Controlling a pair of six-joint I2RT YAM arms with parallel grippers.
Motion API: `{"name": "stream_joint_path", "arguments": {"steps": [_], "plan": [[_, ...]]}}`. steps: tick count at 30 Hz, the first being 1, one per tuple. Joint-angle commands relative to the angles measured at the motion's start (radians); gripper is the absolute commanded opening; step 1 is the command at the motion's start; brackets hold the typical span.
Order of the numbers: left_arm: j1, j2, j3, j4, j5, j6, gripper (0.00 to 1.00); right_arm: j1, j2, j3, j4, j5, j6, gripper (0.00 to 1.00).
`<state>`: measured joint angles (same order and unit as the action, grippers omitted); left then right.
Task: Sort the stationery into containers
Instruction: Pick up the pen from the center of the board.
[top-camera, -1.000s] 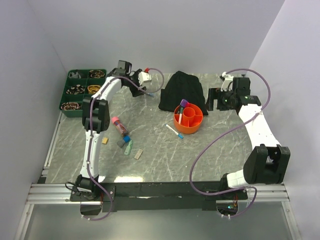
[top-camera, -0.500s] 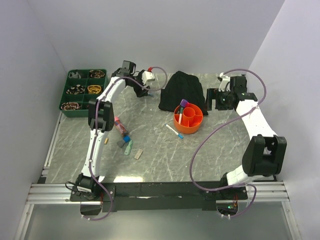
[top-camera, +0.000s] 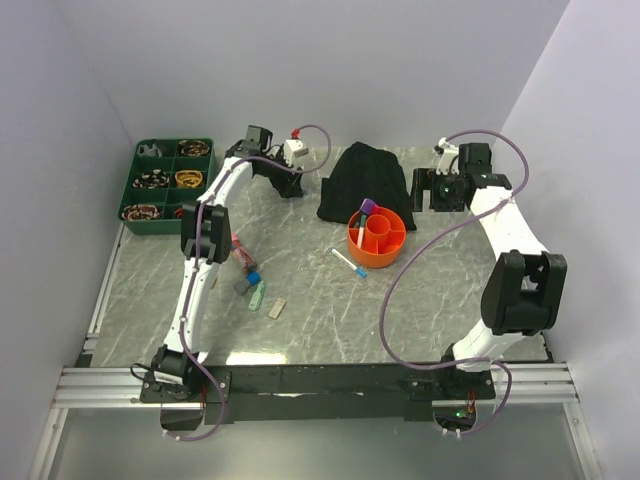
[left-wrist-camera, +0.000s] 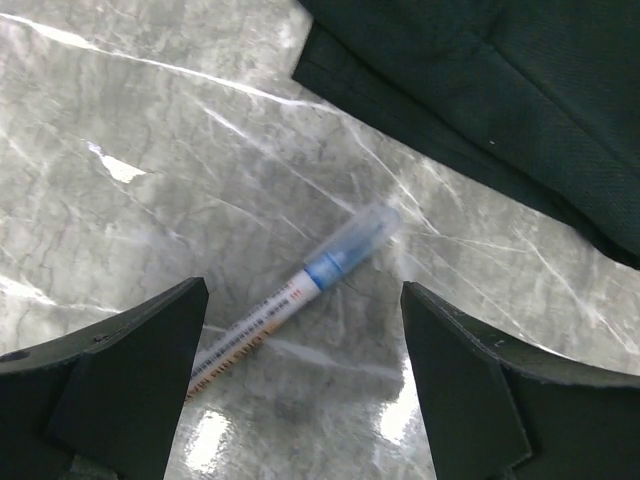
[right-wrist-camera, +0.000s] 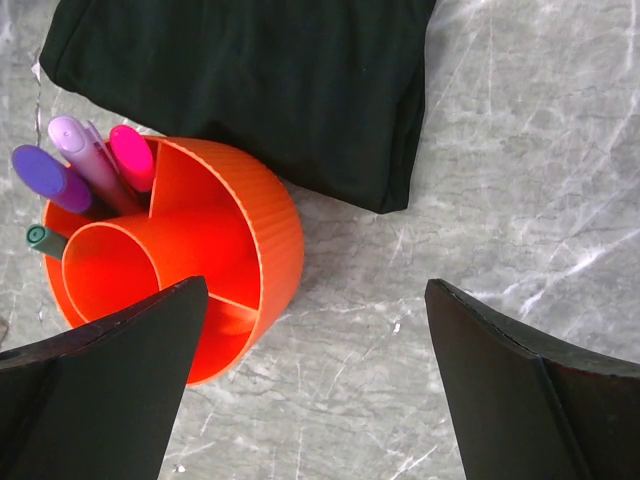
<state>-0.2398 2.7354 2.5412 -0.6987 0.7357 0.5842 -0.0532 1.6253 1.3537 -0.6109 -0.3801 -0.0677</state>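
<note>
reaching across the tabletop (top-camera: 440, 290) in the top view, the left gripper (top-camera: 283, 178) hangs beside the black cloth (top-camera: 365, 180), and the right gripper (top-camera: 436, 190) hangs on the cloth's other side, near the orange tub (top-camera: 377, 240). the green tray (top-camera: 165, 185) sits at the far left. markers (top-camera: 240, 252), an eraser (top-camera: 277, 307) and a second pen (top-camera: 349, 263) lie loose in the middle.

the left wrist view shows the gripper (left-wrist-camera: 303, 325) spread wide and empty above the pen (left-wrist-camera: 290, 300), which lies flat on the tabletop, blue cap toward the cloth (left-wrist-camera: 480, 90) but clear of it. the barrel runs slantwise across the gap. to grasp it well, i would judge: turn the wrist until the jaws close square across the barrel, come straight down, pinch near the middle so it does not tip, and keep the far finger (left-wrist-camera: 490, 390) off the cloth edge.

the right wrist view shows that gripper (right-wrist-camera: 315, 290) also wide, holding nothing, beside the tub (right-wrist-camera: 250, 260). purple, lilac and pink markers (right-wrist-camera: 75, 140) and a green-capped pen (right-wrist-camera: 40, 238) stand in one section.

the only writing is dark and reddish print, like a barcode, on the pen's barrel; it is too blurred to read. no brand shows elsewhere.
</note>
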Motion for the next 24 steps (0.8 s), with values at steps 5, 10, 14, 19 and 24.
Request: {"name": "stream_joint_path", "arguments": {"steps": [5, 10, 14, 19, 24], "plan": [[0.007, -0.016, 0.041, -0.228, 0.093, 0.229, 0.77, -0.010, 0.059, 0.114, -0.009, -0.008, -0.004, 0.98], [-0.009, -0.045, -0.027, -0.309, -0.034, 0.317, 0.73, -0.010, 0.054, 0.134, -0.013, -0.019, 0.012, 0.98], [-0.013, -0.077, -0.099, -0.384, -0.113, 0.421, 0.63, -0.007, 0.030, 0.122, -0.018, -0.010, 0.006, 0.98], [-0.035, -0.131, -0.222, -0.271, -0.121, 0.301, 0.61, -0.007, -0.011, 0.084, -0.010, -0.020, 0.014, 0.98], [-0.090, -0.135, -0.263, -0.171, -0.231, 0.292, 0.61, -0.005, -0.054, 0.042, -0.010, -0.025, 0.011, 0.98]]}}
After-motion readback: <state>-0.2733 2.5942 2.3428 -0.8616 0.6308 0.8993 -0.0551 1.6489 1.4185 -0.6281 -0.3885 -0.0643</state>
